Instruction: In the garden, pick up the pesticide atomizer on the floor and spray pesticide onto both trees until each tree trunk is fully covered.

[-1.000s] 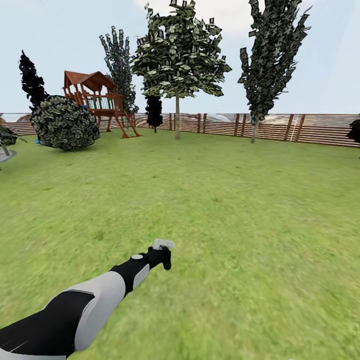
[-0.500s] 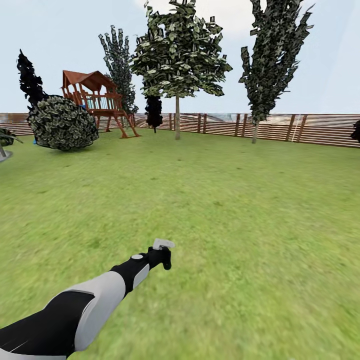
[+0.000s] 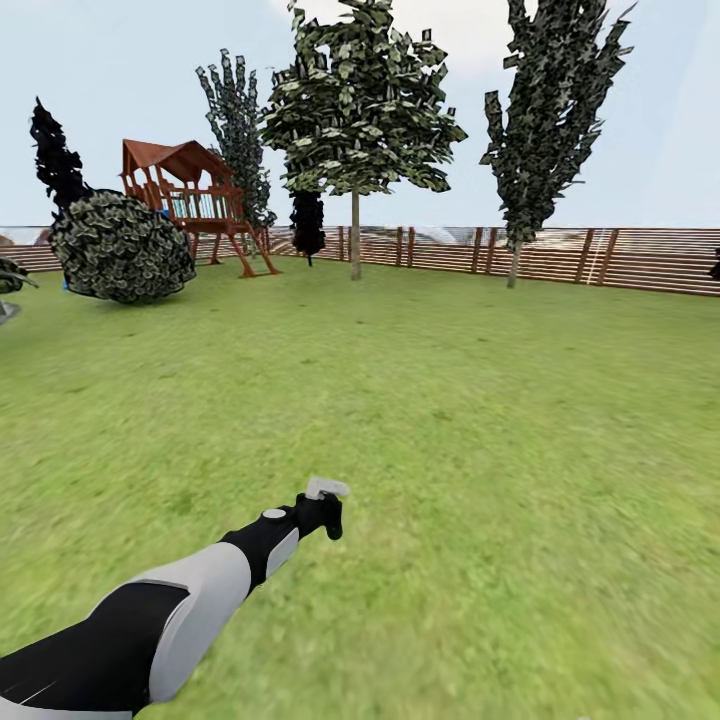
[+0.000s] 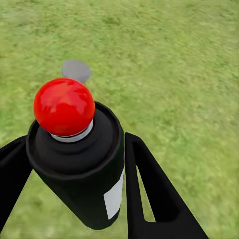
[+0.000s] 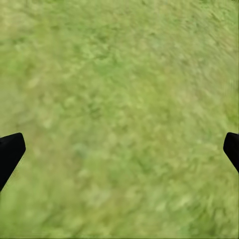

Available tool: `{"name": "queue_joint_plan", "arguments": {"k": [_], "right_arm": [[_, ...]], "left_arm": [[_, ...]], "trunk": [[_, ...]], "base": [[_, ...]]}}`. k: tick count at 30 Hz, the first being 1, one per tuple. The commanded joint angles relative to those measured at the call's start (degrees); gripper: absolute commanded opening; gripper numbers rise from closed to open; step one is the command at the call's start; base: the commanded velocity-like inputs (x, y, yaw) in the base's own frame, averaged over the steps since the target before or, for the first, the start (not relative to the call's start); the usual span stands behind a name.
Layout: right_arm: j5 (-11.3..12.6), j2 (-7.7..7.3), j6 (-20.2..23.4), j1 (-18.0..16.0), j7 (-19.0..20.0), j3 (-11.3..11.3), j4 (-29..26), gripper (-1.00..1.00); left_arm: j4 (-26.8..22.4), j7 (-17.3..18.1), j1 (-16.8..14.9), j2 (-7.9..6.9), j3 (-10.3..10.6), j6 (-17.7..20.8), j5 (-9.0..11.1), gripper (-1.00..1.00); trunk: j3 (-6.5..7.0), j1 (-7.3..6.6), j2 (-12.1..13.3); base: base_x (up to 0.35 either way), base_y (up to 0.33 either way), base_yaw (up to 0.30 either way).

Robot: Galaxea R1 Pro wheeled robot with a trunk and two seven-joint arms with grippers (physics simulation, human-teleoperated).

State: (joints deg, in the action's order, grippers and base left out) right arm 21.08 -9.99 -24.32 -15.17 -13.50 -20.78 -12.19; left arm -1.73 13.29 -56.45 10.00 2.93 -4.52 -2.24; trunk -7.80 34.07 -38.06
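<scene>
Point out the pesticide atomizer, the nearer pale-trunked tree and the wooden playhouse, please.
pesticide atomizer [image 4: 82, 174]: left wrist view, on its dark body, between the left end effector's fingers.
tree [image 3: 355, 235]: head view, on its bare pale trunk.
wooden playhouse [image 3: 175, 158]: head view, on its brown roof.

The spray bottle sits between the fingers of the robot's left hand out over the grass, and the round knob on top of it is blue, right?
Not quite. The knob is red, not blue, as the left wrist view shows. The rest holds: the spray bottle sits between the fingers of the left hand, held out over the grass.
</scene>
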Motion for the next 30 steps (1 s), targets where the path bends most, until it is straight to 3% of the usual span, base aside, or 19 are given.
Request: {"name": "queue_joint_plan", "arguments": {"k": [1,30], "right_arm": [[0.36,-0.03,-0.11,-0.04,-0.30,-0.49,-0.03,1.00],[0.36,-0.02,-0.11,-0.04,-0.30,-0.49,-0.03,1.00]], "left_arm": [[0.06,-0.01,-0.07,0.00,0.24,-0.32,-0.22,-1.00],[0.06,-0.01,-0.07,0.00,0.24,-0.32,-0.22,-1.00]], "trunk": [[-0.10,0.05,-0.07],[-0.10,0.05,-0.07]], "base": [[0.350,0.001,0.000],[0.350,0.000,0.000]]}}
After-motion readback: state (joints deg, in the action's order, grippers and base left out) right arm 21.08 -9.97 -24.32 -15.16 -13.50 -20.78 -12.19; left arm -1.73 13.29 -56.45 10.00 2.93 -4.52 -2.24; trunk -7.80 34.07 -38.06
